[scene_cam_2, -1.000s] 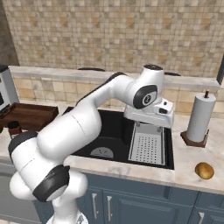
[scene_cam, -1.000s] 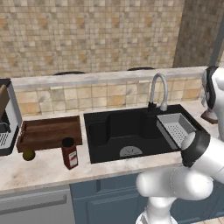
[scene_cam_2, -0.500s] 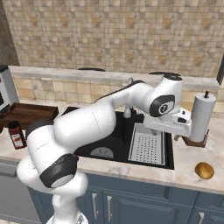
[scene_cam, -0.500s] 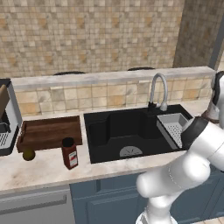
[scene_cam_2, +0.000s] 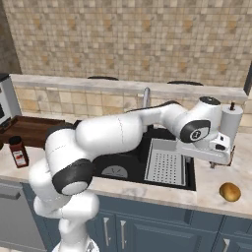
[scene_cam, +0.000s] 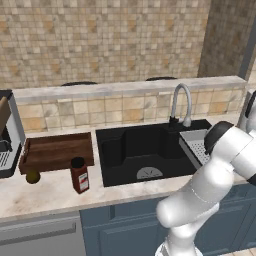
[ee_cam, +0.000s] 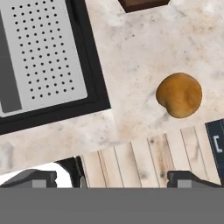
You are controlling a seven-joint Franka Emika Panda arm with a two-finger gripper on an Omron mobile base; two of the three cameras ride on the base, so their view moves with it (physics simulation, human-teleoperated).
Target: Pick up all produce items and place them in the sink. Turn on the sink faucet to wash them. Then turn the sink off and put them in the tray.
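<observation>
Right base view showed the white arm stretched across the black sink (scene_cam_2: 120, 165) toward the right-hand stretch of the marble counter (scene_cam_2: 216, 179), its gripper (scene_cam_2: 216, 156) hanging above the counter just in front of the paper towel roll (scene_cam_2: 230, 124). An orange-yellow fruit (scene_cam_2: 229, 192) lay on the counter near the front edge, below and slightly to the right of the gripper and clear of it. A grey perforated rack (scene_cam_2: 166, 167) sat in the right part of the basin, and the faucet (scene_cam_2: 146, 97) rose behind the arm. At the far left stood a red-labelled jar (scene_cam_2: 18, 151) on the counter, in front of the wooden tray (scene_cam_2: 30, 129).

Hand view looked straight down on the same fruit (ee_cam: 179, 95), resting on bare marble ahead of the two dark finger tips (ee_cam: 190, 178) at the bottom edge, roughly in line with the right one; the jaws stood spread wide with nothing between them. The perforated rack (ee_cam: 41, 52) and the sink's black rim (ee_cam: 94, 74) filled the upper left.

Left base view showed the dark brown tray (scene_cam: 57, 150) lying on the counter left of the sink (scene_cam: 142, 152), with a small olive-brown fruit (scene_cam: 33, 176) just in front of its left corner and the jar (scene_cam: 79, 175) beside its right front corner. The gooseneck faucet (scene_cam: 181, 102) stood behind the basin's right side.
</observation>
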